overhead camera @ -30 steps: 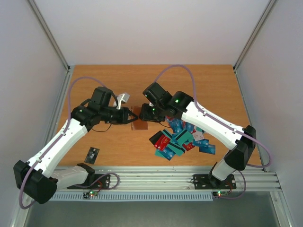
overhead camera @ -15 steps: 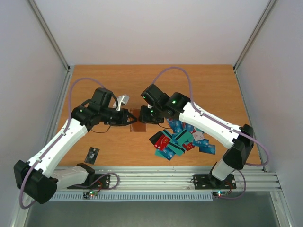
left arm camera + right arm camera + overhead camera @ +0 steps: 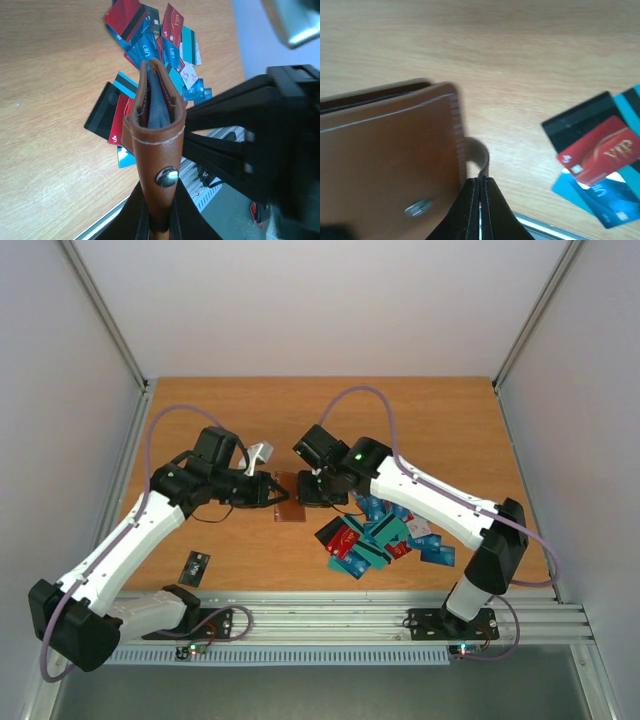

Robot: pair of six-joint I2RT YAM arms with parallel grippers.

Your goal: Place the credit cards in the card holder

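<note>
Left end effector [image 3: 159, 222] clamps the card holder [image 3: 157, 125] edge-on; right end effector [image 3: 479, 186] pinches narrow on its strap [image 3: 477, 155] — pull gently, keeping the mouth open; credit cards [image 3: 385, 535] lie heaped nearby.

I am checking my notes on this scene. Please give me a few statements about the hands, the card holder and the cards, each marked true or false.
1. The left hand grips the card holder. True.
2. The credit cards lie in a pile near the left arm's base. False: the pile lies to the right of the holder, in front of the right arm.
3. The right hand is wide open above the pile. False: its fingers are pressed together on the holder's strap.
4. One red card in the pile reads VIP. True.
</note>
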